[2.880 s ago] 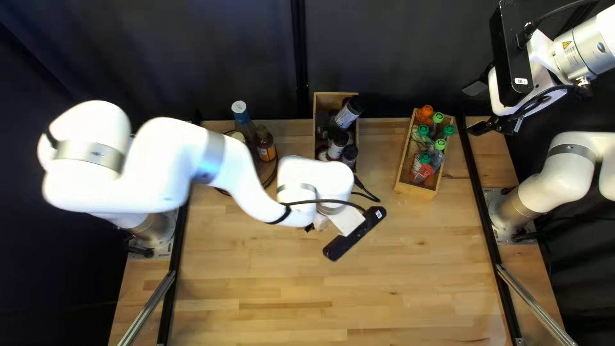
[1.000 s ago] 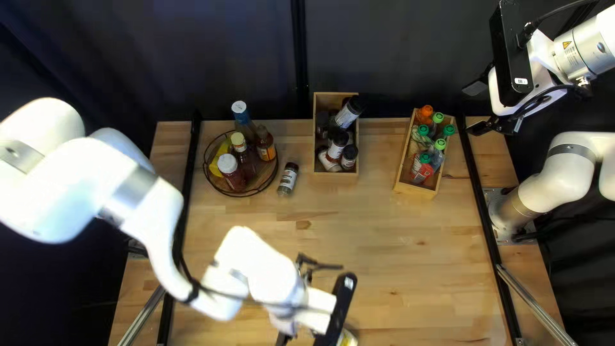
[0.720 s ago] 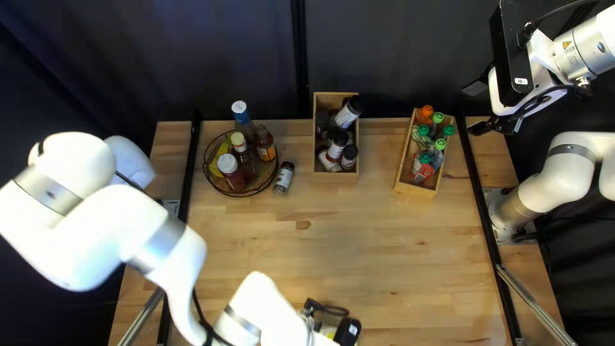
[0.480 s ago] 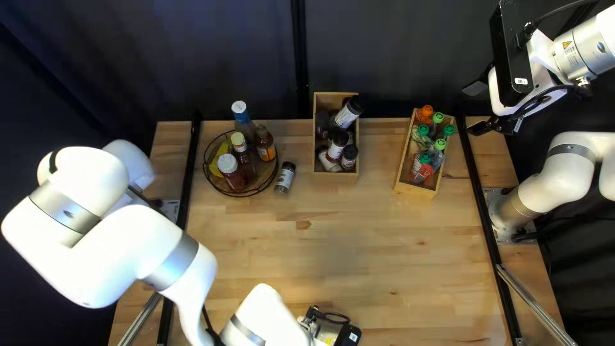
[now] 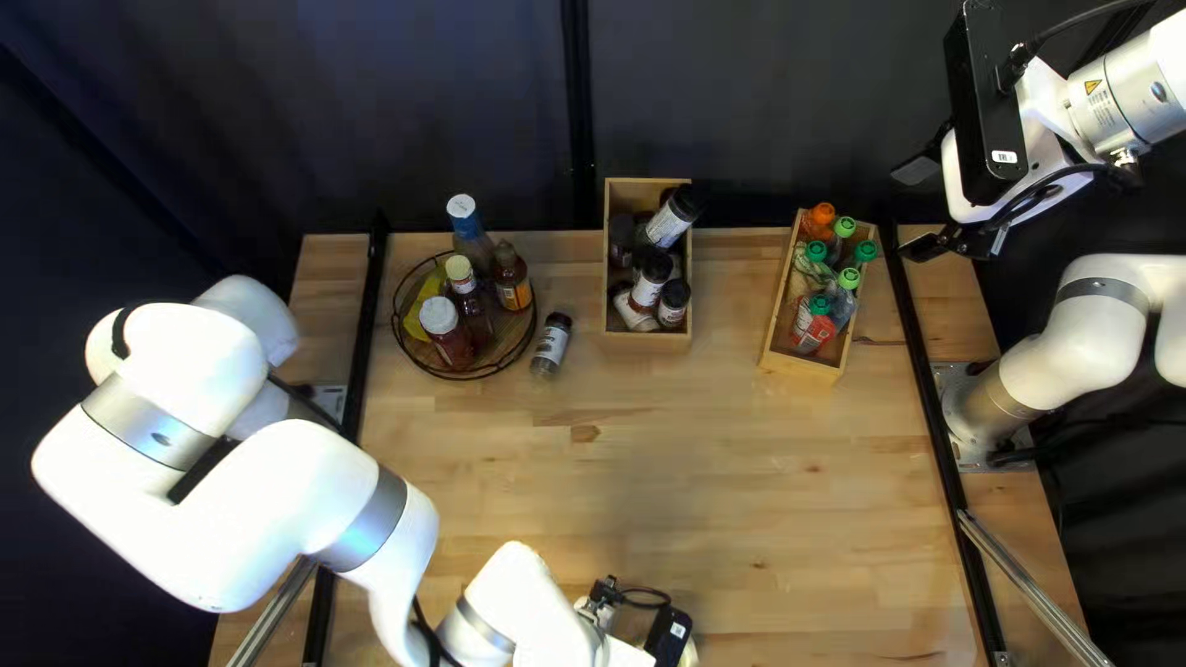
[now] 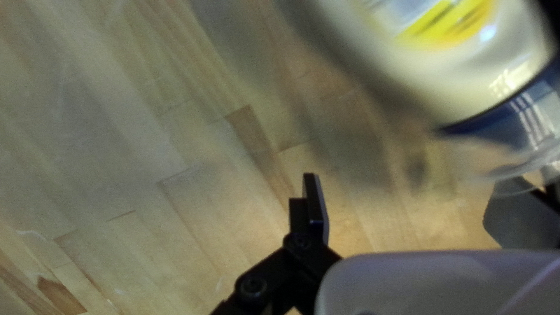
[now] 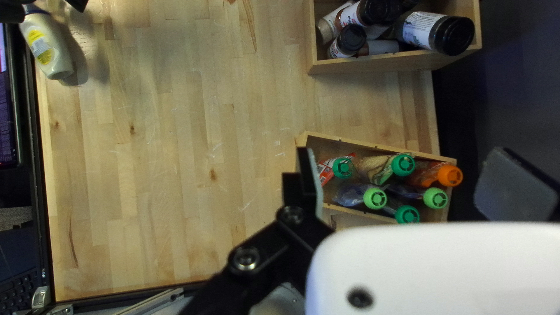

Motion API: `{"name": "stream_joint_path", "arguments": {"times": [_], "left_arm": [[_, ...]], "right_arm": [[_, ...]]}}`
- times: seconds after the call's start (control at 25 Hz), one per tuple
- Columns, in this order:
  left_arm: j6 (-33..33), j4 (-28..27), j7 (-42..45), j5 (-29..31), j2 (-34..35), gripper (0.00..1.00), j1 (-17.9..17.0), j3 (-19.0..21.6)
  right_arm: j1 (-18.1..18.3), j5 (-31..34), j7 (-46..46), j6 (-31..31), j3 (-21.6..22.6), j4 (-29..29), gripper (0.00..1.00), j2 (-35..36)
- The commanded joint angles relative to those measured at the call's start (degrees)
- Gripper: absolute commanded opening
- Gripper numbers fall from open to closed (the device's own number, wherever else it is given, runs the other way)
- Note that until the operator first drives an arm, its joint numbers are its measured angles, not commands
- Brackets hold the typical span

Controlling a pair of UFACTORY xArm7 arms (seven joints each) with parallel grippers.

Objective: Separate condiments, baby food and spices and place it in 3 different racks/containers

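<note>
1. Right, your left gripper (image 5: 630,656) has its fingers released and well apart; the cream bottle (image 6: 443,70) lies ahead and to one side in its wrist view. One finger stands clear of it; the other is near the clear cap (image 6: 539,125) (you can't tell whether they touch).
2. Your bottle is by the table's near edge, outside all three containers.
3. Your right gripper (image 5: 922,208) is raised beyond the right-hand box (image 5: 803,363), its fingers spread wide, grasping nothing.
4. A dark-capped spice jar (image 5: 551,345) is on the table (image 5: 741,494), just beside the round wire basket (image 5: 465,376) of bottles.
5. Your middle box (image 5: 647,343) has dark-capped jars; the right-hand one has green- and orange-capped pouches.
</note>
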State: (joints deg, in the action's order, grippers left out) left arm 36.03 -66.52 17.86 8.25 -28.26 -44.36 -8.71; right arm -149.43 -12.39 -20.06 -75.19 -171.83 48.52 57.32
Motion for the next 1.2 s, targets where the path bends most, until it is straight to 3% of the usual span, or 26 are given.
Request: {"name": "stream_joint_path", "arguments": {"times": [0.04, 0.2, 0.4, 0.76, 1.04, 1.2], "left_arm": [[-0.17, -0.43, -0.46, -0.39, -0.16, 1.0, 0.19, 0.4], [-2.21, 1.27, -3.23, -3.16, 2.54, 1.0, 1.9, 2.19], [-3.15, -1.23, -2.87, -6.06, 0.95, 1.0, 2.93, 3.35], [-2.18, -3.33, 0.45, -9.32, 0.42, 1.0, 2.58, 4.39], [0.92, -4.63, 11.79, -7.93, 0.13, 1.0, -0.44, 0.52], [6.75, -11.31, 21.78, -7.35, -2.35, 1.0, -3.18, -1.67]], "right_arm": [[0.0, 0.0, 0.0, 0.0, 0.0, 0.0, 1.0, 0.0], [0.0, 0.0, 0.0, 0.0, 0.0, 0.0, 1.0, 0.0], [0.0, 0.0, 0.0, 0.0, 0.0, 0.0, 1.0, 0.0], [0.0, 0.0, 0.0, 0.0, 0.0, 0.0, 1.0, 0.0], [0.0, 0.0, 0.0, 0.0, 0.0, 0.0, 1.0, 0.0], [0.0, 0.0, 0.0, 0.0, 0.0, 0.0, 1.0, 0.0]]}}
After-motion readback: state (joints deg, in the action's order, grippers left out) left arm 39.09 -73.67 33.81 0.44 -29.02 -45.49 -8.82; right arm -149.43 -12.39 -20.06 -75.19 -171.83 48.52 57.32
